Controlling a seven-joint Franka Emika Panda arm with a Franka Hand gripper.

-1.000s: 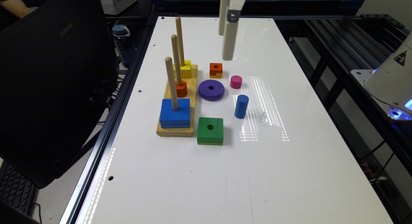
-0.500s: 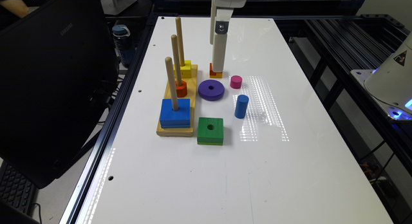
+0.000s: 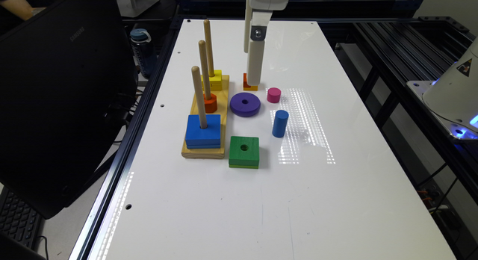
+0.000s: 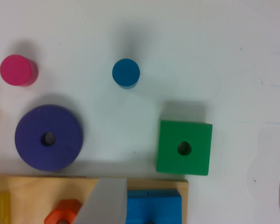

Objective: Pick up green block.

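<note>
- Smooth white gripper (image 3: 255, 79) hangs high over the table; whether it's open, I can't tell
- Flat green block (image 3: 244, 151) (round centre hole) lies on glossy white table (image 3: 336, 200), just beside the wooden peg base (image 3: 220, 114)

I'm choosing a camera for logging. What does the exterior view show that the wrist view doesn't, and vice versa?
Exterior alone: the three upright pegs, a dark monitor, a water bottle and the claw above the table. Wrist alone: a straight-down look into the green block's hole. Both: green block, purple ring, pink cylinder, blue cylinder.
</note>
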